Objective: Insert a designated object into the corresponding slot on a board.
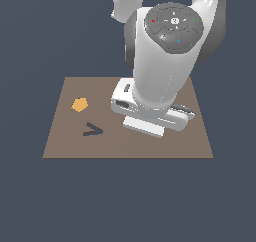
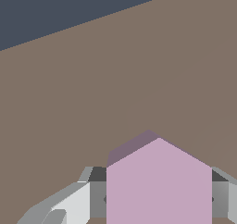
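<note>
In the wrist view the pale purple-pink hexagon piece [image 2: 159,186] fills the space between my two fingers [image 2: 95,195]; the gripper [image 2: 159,200] is shut on it, just above the brown board [image 2: 115,79]. In the exterior view the arm's wrist and hand [image 1: 150,111] hang low over the middle-right of the board [image 1: 65,146] and hide the hexagon and the fingertips. The dark hexagonal ring slot does not show in either view.
An orange pentagon [image 1: 79,104] lies on the board toward the exterior view's left. A dark V-shaped piece [image 1: 92,130] lies just in front of it. The board's far edge [image 2: 92,19] meets the dark blue-grey floor.
</note>
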You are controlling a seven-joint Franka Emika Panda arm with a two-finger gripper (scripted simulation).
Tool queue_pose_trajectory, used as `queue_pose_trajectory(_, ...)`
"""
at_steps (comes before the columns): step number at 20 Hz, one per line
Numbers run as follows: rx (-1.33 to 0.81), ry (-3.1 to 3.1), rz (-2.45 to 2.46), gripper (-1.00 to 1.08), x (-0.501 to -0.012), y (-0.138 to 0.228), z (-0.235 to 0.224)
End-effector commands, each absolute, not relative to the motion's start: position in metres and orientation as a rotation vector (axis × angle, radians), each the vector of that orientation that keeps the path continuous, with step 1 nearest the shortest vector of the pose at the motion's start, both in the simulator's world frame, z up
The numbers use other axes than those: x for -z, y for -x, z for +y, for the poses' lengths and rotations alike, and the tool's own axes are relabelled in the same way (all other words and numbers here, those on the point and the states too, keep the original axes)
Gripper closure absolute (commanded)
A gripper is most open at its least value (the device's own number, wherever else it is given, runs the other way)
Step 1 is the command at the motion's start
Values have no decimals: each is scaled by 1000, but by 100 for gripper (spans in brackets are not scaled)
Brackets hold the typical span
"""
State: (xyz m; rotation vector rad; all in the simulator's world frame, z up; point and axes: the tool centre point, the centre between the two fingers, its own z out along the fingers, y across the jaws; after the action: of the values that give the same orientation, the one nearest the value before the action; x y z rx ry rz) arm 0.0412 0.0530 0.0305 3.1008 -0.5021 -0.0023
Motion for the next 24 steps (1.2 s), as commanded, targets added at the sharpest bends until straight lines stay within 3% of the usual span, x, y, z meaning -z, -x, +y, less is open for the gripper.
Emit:
queue_pose_trajectory(1,0,-3101,-502,108,-30,-42,53)
queue_pose_trajectory(24,1,-3119,-378,108,-34,-38,63)
